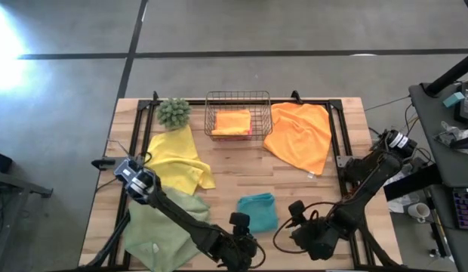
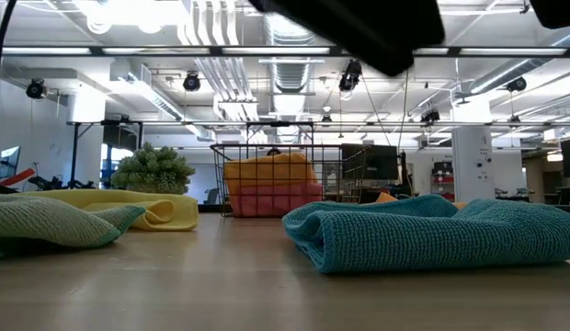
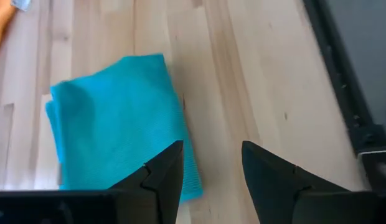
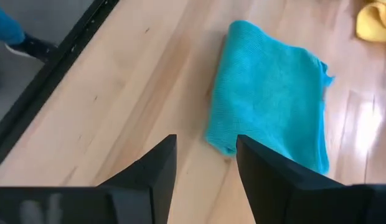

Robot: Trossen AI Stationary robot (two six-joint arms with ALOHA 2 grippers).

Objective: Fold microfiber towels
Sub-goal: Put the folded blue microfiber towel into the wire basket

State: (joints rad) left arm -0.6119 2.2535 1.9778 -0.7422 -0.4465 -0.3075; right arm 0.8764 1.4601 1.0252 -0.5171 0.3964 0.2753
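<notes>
The teal towel (image 1: 257, 211) is seen lying folded into a compact packet on the near middle of the worktop (image 1: 234, 170), between the two grippers. The left gripper (image 1: 239, 224) is held just to its near left, the right gripper (image 1: 297, 212) just to its right; both sets of jaws are parted and nothing is grasped. The cloth is judged soft, light and limp, so it would sag and unfold if lifted by one layer; a pinch through all layers at a folded edge is advised. An orange towel (image 1: 300, 135) is spread at the far right, a yellow towel (image 1: 178, 157) and a sage green towel (image 1: 164, 227) at the left, and folded orange and pink cloths are held in the wire basket (image 1: 238, 115).
</notes>
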